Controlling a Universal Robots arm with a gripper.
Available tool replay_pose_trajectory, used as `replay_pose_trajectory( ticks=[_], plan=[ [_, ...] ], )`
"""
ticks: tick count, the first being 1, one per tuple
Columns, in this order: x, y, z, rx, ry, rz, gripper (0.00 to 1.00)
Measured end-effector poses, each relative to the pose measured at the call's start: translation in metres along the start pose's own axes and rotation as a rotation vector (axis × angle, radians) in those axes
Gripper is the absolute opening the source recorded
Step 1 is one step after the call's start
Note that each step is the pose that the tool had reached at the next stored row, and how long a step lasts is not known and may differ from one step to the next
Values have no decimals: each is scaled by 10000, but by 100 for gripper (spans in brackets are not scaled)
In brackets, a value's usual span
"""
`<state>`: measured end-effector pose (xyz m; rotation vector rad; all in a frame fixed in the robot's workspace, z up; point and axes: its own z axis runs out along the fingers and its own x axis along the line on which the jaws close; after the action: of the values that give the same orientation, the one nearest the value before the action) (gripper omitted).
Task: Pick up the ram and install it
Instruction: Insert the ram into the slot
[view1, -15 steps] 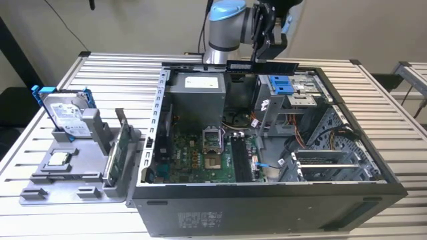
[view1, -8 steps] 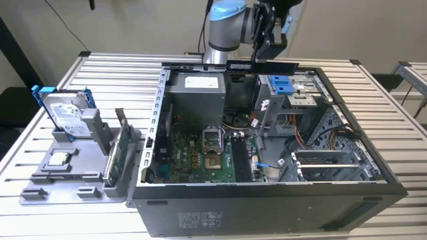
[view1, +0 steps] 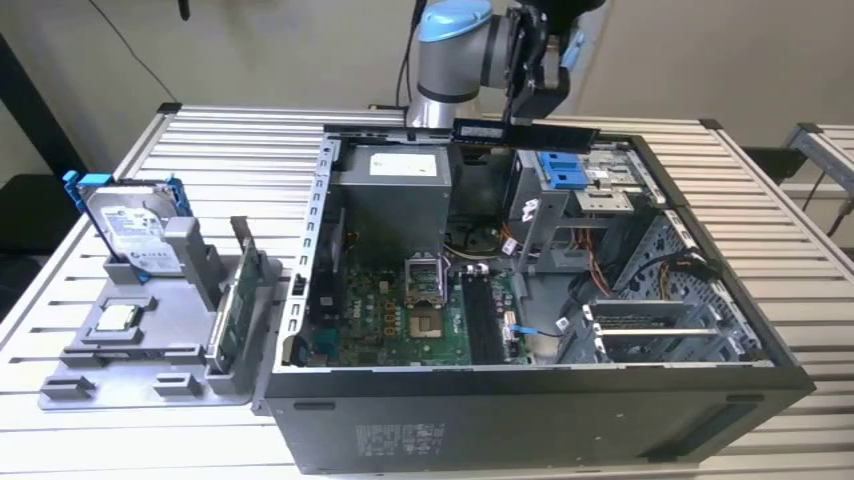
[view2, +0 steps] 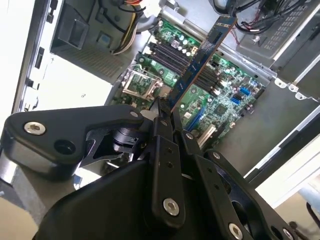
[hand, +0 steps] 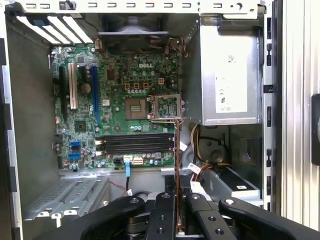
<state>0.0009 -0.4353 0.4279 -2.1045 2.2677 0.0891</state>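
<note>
Pickup was done: the black gripper was clamped on the long, narrow dark ram stick, held above the open black computer case. The green motherboard's dark memory slots looked unfilled, so installing remained.

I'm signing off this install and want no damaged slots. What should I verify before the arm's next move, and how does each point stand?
1. Grip: the gripper is shut on the ram at one end: ok.
2. Position: the ram hangs above the open case: ok.
3. Empty memory slots: ok, they look free.
4. Stick parallel to the slots: not ok; in the first wrist view it runs across them.
5. Open latches on the slots: cannot tell.
</note>
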Motion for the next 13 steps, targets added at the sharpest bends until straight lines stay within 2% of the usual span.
replay_pose_trajectory(
  ticks=[9,13],
  plan=[
    [0,0,0,71,-11,967,14],
    [0,0,0,80,-11,1092,14]
  ],
)
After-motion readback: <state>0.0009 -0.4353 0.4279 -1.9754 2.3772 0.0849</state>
